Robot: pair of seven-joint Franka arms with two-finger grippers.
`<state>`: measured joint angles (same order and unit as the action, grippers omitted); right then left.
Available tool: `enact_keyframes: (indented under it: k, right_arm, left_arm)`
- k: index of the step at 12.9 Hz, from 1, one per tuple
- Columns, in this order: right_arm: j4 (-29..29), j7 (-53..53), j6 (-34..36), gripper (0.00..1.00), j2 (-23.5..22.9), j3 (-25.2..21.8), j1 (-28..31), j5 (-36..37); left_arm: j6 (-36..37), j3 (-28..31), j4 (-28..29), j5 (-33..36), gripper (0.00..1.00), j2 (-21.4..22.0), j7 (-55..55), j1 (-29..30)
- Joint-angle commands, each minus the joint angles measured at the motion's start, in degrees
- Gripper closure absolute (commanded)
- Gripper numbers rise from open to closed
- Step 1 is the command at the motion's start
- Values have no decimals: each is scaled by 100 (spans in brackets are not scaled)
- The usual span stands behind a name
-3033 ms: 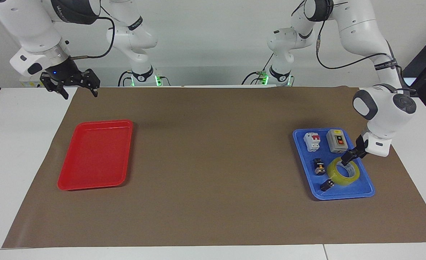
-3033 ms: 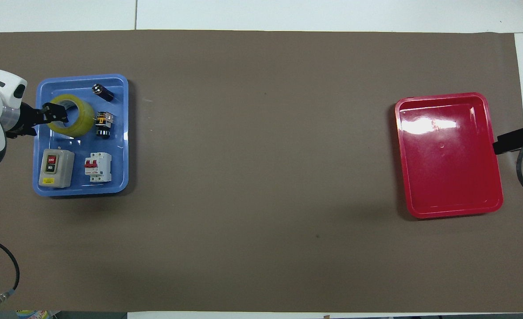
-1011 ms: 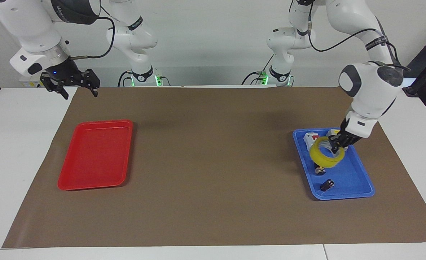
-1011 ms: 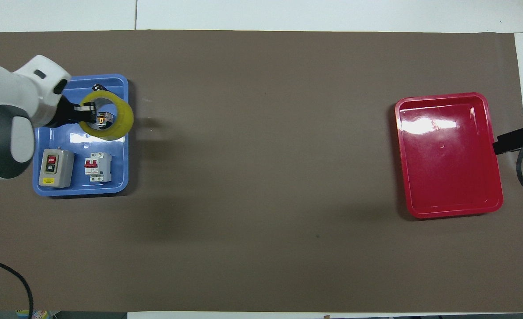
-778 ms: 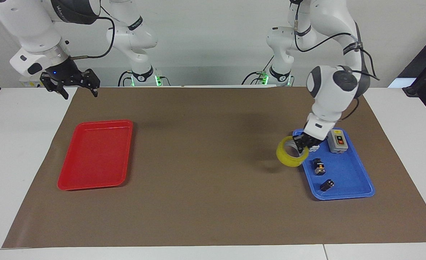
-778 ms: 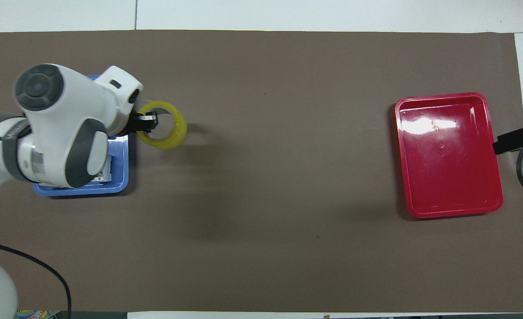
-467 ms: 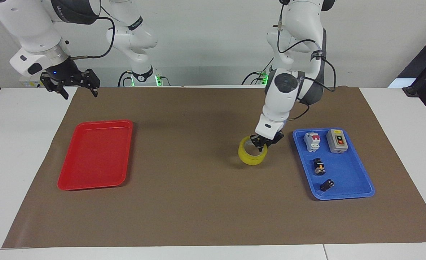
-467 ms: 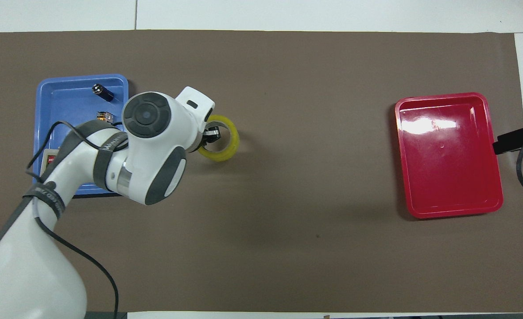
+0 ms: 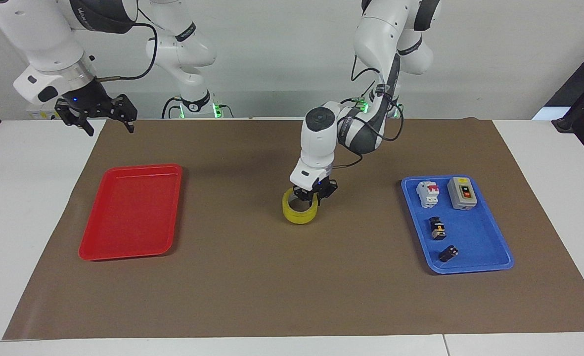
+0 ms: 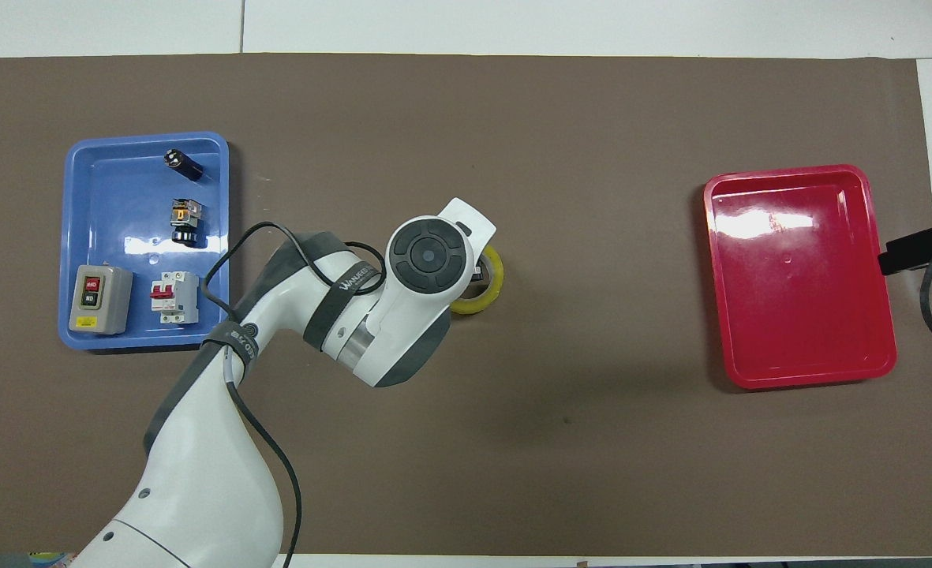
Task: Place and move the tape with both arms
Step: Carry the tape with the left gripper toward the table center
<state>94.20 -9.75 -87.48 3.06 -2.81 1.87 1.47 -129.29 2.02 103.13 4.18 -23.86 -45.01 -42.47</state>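
A brown mat (image 9: pixel 252 277) covers most of the white table (image 9: pixel 20 198). The left arm (image 9: pixel 366 123) reaches from its base out over the middle of the mat, while the right arm (image 9: pixel 49 44) waits raised above the table's edge at its own end. A red tray (image 9: pixel 123 247) lies on the mat toward the right arm's end, and a blue tray (image 9: pixel 474 262) toward the left arm's end holds a grey switch box (image 9: pixel 462 193), a white circuit breaker (image 9: pixel 428 193) and two small black parts (image 9: pixel 438 228). The tape (image 9: pixel 299 211) sits at the middle of the mat, between the trays, whether resting or just above it I cannot tell. The left gripper (image 9: pixel 313 194) pinches the roll's rim, fingers pressed on its wall. The right gripper (image 9: pixel 105 121) has its fingers spread, holding nothing.
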Motion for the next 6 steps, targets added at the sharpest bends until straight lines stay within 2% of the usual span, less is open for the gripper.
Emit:
enact_keyframes:
  k: [1, 2, 3, 5, 6]
  right_arm:
    - [-33, -106, 21, 0, -7, 17, 51, -85]
    - [-42, -106, 30, 0, -7, 26, 24, -94]
    - [-33, -106, 30, 0, -7, 26, 24, -94]
    - [-33, -106, 12, 0, -7, 26, 24, -94]
    - [-25, -98, 3, 0, -7, 26, 15, -94]
  left_arm:
    - [-105, 97, -109, 180, 100, -66, -123, -68]
    - [-166, 88, -91, 162, 44, -67, -114, -42]
    - [-132, 79, -56, 162, 0, 20, -88, -16]
    - [-87, 88, 110, 136, 0, 450, -88, 133]
    - [-35, 88, 328, 136, 0, 809, -44, 247]
